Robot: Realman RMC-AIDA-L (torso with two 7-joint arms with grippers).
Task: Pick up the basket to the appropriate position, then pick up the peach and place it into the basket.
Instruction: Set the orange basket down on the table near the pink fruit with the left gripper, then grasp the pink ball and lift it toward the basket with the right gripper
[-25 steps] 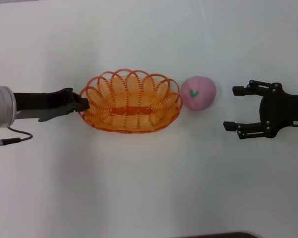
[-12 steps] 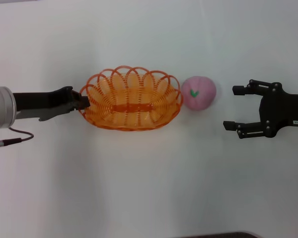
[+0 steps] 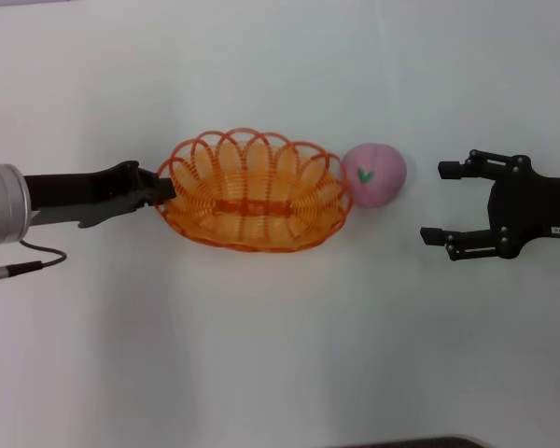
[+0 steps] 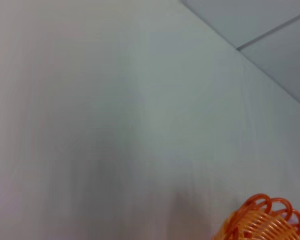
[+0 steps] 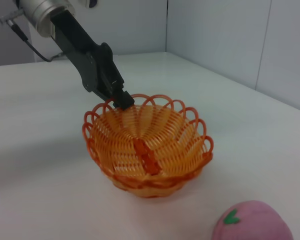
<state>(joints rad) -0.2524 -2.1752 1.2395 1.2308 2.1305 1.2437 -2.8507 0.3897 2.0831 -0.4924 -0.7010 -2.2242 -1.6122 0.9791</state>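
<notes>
The orange wire basket point(image 3: 252, 191) sits at the table's middle, its right rim touching the pink peach point(image 3: 374, 174). My left gripper point(image 3: 164, 189) is shut on the basket's left rim and holds that end slightly raised. The right wrist view shows the basket point(image 5: 147, 145), the left gripper point(image 5: 121, 100) on its far rim, and the peach point(image 5: 252, 222) close by. The left wrist view shows only a bit of the basket point(image 4: 265, 220). My right gripper point(image 3: 448, 201) is open and empty, to the right of the peach.
The white table point(image 3: 280, 355) stretches around the objects. A grey cable point(image 3: 23, 259) hangs by my left arm. Grey partition walls point(image 5: 230, 40) stand beyond the table's far edges.
My left gripper has moved the basket slightly to the right and up, so its right rim now touches the peach. The right arm has not moved.
</notes>
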